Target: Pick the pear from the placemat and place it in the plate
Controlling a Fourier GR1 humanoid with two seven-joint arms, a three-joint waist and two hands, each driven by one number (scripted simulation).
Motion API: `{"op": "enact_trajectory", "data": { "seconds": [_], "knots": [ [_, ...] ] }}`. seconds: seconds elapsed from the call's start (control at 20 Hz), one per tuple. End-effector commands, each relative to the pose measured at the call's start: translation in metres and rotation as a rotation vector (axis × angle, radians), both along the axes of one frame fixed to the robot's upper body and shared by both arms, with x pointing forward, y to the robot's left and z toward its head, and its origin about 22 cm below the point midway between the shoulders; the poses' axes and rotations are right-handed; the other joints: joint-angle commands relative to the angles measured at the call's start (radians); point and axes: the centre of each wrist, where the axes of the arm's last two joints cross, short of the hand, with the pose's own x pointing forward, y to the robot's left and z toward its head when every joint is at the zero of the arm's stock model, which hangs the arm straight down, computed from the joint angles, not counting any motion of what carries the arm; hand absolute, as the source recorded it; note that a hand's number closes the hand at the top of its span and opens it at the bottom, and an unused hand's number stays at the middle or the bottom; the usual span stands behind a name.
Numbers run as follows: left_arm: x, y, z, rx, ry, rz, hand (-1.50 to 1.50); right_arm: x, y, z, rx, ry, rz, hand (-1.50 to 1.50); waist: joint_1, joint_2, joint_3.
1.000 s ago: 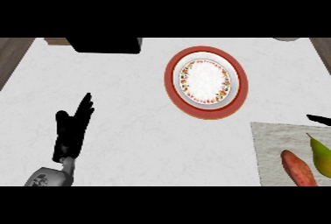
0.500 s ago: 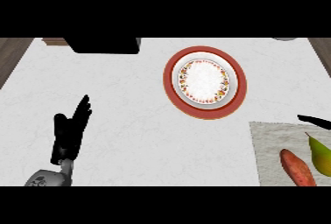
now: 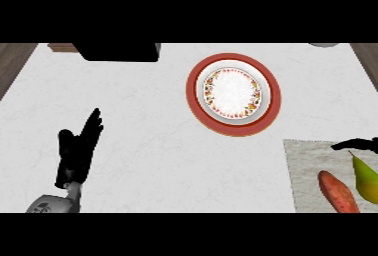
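We look steeply down on a pale, faintly marbled bench [image 3: 148, 100], with strips of dark wood floor showing past its upper corners. A black box-like object [image 3: 118, 51] sits at the bench's far edge, upper left, and a small grey thing [image 3: 325, 44] is cut off at the top right. Right of centre lies the plate [image 3: 233, 94], white inside with a flowered ring and a broad red rim. At the lower right a grey placemat [image 3: 310, 170] reaches the view's edge; on it the green pear [image 3: 365, 175] stands with its stem toward the plate, and just beside it, on its left, lies an orange-red sweet potato [image 3: 338, 192]. Our right hand [image 3: 356, 144] shows only as dark fingers entering from the right edge, just above the pear's stem; we cannot tell whether they are open or curled. Our left hand [image 3: 77, 150] rests at the lower left, fingers straight and pointing up, holding nothing, well apart from the plate.
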Motion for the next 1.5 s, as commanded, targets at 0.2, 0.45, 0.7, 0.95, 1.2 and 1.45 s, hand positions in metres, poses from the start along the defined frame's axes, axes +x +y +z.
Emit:
{"op": "enact_trajectory", "data": {
  "seconds": [0.2, 0.45, 0.7, 0.95, 1.2, 1.45],
  "knots": [
    [-0.014, -0.015, -0.010, 0.002, 0.003, 0.008, 0.00, -0.003, 0.007, -0.019, 0.143, -0.031, 0.088, 1.50, -0.007, 0.000, 0.005],
    [0.000, 0.014, 0.005, 0.005, 0.009, -0.023, 0.00, 0.007, -0.009, 0.000, 0.121, -0.139, 0.021, 1.50, -0.001, 0.002, 0.005],
    [-0.009, 0.002, 0.007, 0.015, -0.001, 0.016, 0.00, 0.040, 0.032, 0.003, 0.105, -0.356, -0.084, 1.50, -0.016, -0.010, 0.003],
    [-0.004, -0.008, -0.010, 0.012, 0.045, -0.040, 0.00, 0.111, 0.240, 0.000, 0.158, -0.593, 0.201, 1.50, 0.036, -0.027, -0.006],
    [-0.007, 0.004, -0.014, 0.003, 0.050, 0.037, 0.00, 0.107, 0.363, 0.032, 0.224, -0.711, 0.166, 1.50, -0.042, -0.033, -0.002],
    [-0.007, 0.000, -0.004, 0.000, 0.029, 0.054, 0.00, 0.096, 0.415, 0.077, 0.306, -0.889, -0.064, 1.50, -0.057, -0.035, 0.002]
  ]
}}
